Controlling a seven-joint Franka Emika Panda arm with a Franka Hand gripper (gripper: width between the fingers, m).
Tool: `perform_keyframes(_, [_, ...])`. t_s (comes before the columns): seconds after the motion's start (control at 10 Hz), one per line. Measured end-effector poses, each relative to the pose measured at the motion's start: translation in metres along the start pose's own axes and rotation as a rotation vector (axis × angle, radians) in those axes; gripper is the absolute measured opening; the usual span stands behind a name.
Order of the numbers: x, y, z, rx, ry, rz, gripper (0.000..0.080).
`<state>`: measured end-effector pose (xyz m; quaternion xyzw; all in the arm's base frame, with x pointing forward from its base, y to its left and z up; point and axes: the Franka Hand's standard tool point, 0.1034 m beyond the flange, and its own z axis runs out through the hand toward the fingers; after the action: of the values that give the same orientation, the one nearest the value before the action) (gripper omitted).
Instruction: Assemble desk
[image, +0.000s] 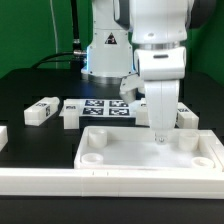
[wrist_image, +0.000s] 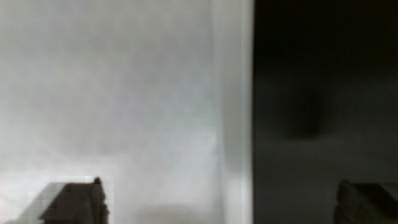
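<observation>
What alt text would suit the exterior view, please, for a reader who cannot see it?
A robot gripper hangs at the far rim of a white tray-like desk top on a black table; a block leg and the marker board lie behind it.

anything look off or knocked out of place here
Nothing stands out. The top lies flat with no legs fitted yet, and the loose legs lie behind it, with no damage that the blurry view lets me see. The open gripper hangs over the top's far rim.
</observation>
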<state>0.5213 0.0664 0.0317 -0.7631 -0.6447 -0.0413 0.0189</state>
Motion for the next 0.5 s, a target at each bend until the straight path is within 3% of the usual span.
perform_keyframes(0.2, [0.009,-0.005,-0.018,-0.021,-0.002,0.057,0.0649])
perform_keyframes(0.5, [0.030,-0.011,-0.029,-0.040,0.003,0.134,0.0649])
